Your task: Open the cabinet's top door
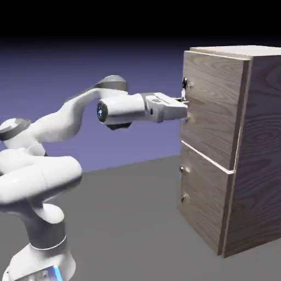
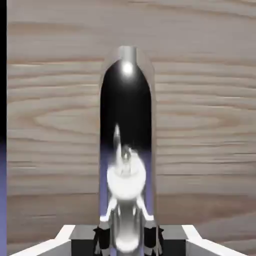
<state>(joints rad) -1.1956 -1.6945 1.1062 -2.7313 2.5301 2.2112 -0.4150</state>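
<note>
The cabinet [image 1: 252, 164] of light brown wood stands at the exterior view's right. Its top door [image 1: 211, 110] sits flush with the front. My gripper [image 1: 185, 108] reaches level from the left and meets the door's slim silver handle [image 1: 185, 88] near the left edge. In the hand view the shiny handle [image 2: 126, 125] runs up the middle over the door's wood grain [image 2: 205, 125]. My gripper [image 2: 127, 239] is shut on the handle's lower part, one dark fingertip [image 2: 102, 239] pressed against each side of it.
Below the top door is the shorter wood panel [image 1: 203, 206] with its own small metal handle [image 1: 182, 184]. The grey floor [image 1: 126, 219] spreads between my base and the cabinet.
</note>
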